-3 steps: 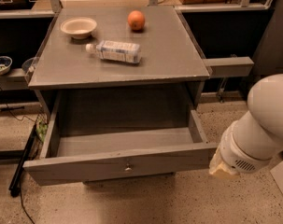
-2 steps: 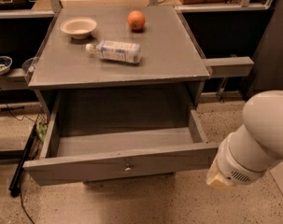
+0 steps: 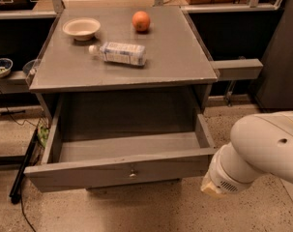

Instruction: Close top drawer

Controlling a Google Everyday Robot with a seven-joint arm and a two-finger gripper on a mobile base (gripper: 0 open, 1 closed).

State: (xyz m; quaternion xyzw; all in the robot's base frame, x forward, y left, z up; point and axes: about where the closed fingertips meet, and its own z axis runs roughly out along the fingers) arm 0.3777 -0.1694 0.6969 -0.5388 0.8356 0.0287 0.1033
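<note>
Camera view — hand (image 3: 212, 187) beside open top drawer (image 3: 102, 171).

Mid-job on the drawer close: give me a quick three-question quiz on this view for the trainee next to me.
1. True or false: the top drawer is pulled out and its box holds nothing.
2. Multiple choice: what lies on its side on the cabinet top? A) the bowl B) the bottle C) the orange
3. Short answer: where is the robot arm, and does the gripper show?

Key
1. True.
2. B.
3. The arm is at the lower right, beside the top drawer's right front corner. The gripper's tip is in view.
</note>
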